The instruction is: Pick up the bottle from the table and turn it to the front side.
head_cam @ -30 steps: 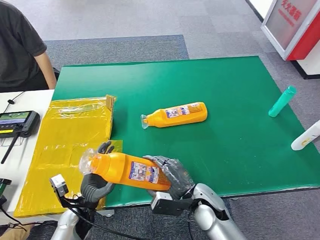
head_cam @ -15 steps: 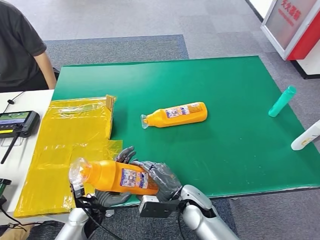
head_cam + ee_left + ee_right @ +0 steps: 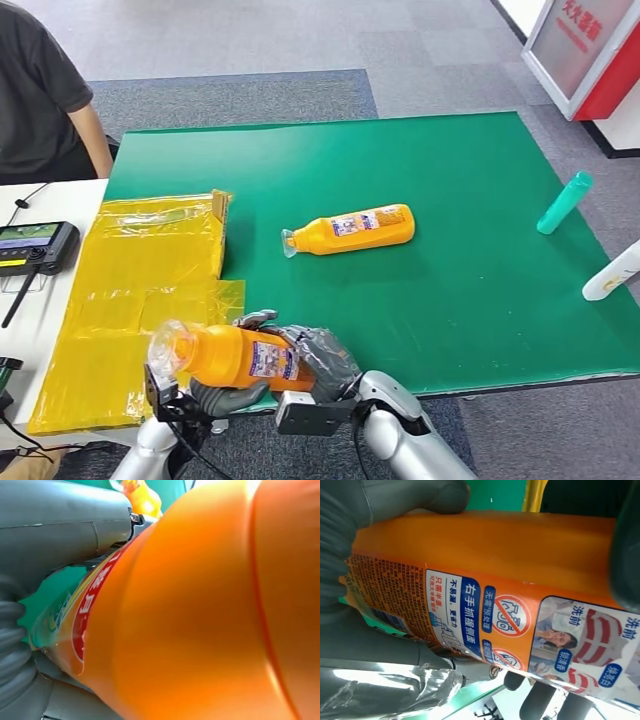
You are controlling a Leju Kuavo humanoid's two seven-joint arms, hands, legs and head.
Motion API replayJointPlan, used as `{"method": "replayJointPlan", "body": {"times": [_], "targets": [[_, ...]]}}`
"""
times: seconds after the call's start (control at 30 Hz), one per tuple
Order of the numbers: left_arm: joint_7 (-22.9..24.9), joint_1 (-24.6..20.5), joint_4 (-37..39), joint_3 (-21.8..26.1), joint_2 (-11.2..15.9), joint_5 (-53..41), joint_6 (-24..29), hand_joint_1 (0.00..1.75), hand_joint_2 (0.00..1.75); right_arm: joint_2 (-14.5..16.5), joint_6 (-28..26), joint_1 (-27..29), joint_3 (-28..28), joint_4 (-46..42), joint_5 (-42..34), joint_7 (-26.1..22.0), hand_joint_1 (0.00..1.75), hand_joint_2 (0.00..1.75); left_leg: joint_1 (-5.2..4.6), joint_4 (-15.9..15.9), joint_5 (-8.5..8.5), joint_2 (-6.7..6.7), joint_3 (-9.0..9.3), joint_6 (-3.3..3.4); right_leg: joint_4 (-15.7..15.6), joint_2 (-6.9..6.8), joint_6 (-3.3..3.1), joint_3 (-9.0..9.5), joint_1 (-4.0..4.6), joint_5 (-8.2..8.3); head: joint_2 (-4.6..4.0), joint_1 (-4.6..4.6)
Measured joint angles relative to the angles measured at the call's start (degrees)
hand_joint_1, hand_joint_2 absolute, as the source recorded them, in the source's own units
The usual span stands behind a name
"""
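Both clamped on the bottle (image 3: 238,358), left hand (image 3: 215,394) under, right hand (image 3: 321,360) at base; could slip mid-turn off the near surface (image 3: 468,300) edge.

— What are we seeing of the machine itself?
— Two silver arms, rounded glossy shells. The right hand (image 3: 321,362) is grey, wrapped in clear crinkled film that catches the light, with a dark flat bracket at its wrist.
— And the other side?
— The left hand (image 3: 215,395) has dark grey fingers, a small black camera block beside it and thin black cables trailing down. Up close, a grey ribbed cover (image 3: 11,650) and a smooth thick grey thumb (image 3: 410,495).
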Motion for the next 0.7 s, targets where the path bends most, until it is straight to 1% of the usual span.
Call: {"method": "replayJointPlan", "body": {"times": [0.03,0.1,0.17,0.23,0.33,0.4,0.53,0.6,0.7], "targets": [[0.00,0.28,-0.62,-0.02,0.01,-0.08,0.62,1.75,1.75,0.00,-0.02,-0.03,0.00,0.01,-0.01,0.03,1.71,1.75,0.00,0.00,0.00,0.00,0.00,0.00,0.00,0.00,0.00,0.00,0.00,0.00,0.00,0.00],[0.00,0.90,-2.11,-0.03,0.03,-0.30,1.85,1.75,1.75,0.01,-0.16,-0.10,0.01,-0.01,-0.02,0.04,1.01,1.75,0.00,0.00,0.00,0.00,0.00,0.00,0.00,0.00,0.00,-0.01,0.00,0.00,0.00,0.01],[0.00,1.51,-3.53,-0.07,0.06,-0.85,3.37,1.75,1.75,0.10,-0.39,-0.13,0.04,-0.04,-0.04,0.09,0.26,1.75,0.00,0.00,0.00,0.00,0.00,0.00,0.00,0.00,0.00,-0.02,0.00,0.00,0.00,0.01],[0.00,1.99,-4.89,-0.31,0.08,-1.92,5.47,1.75,1.75,0.21,-0.75,-0.11,0.11,-0.19,-0.03,0.23,0.19,1.75,0.00,0.00,0.00,0.01,0.00,0.00,0.00,0.00,0.00,-0.02,0.00,-0.01,0.00,0.01],[0.00,2.40,-6.36,-0.72,0.09,-3.36,8.15,1.75,1.75,0.24,-1.19,0.02,0.20,-0.61,0.15,0.42,0.19,1.75,0.00,0.00,0.00,0.01,0.00,0.00,0.00,0.00,0.00,-0.02,0.00,-0.01,0.00,0.01],[0.00,2.56,-6.99,-0.81,0.11,-3.74,8.76,1.75,1.75,0.24,-1.22,0.10,0.24,-0.84,0.22,0.44,0.19,1.75,0.00,0.00,0.00,0.01,0.00,0.00,0.00,0.00,0.00,-0.02,0.00,0.00,0.00,0.00],[0.00,2.73,-7.75,-0.89,0.16,-4.36,9.49,1.75,1.75,0.24,-1.30,0.13,0.26,-1.14,0.26,0.45,0.00,1.75,0.00,0.00,0.00,0.01,0.00,0.00,0.00,0.00,0.00,-0.02,0.00,0.00,0.00,0.00],[0.00,2.78,-8.26,-1.18,0.18,-6.42,12.37,1.75,1.75,0.24,-1.63,0.20,0.26,-1.23,0.37,0.71,0.00,1.75,0.00,0.00,0.00,0.01,0.00,0.00,0.00,0.00,0.00,-0.01,0.00,0.00,0.00,0.01],[0.02,2.94,-9.46,-2.18,0.10,-12.11,20.09,1.75,1.75,0.24,-2.32,0.63,-0.02,-1.78,0.58,1.59,0.00,1.75,0.00,0.00,0.00,0.00,0.00,0.00,0.00,0.00,0.00,-0.01,0.00,0.00,0.00,0.01]]}}
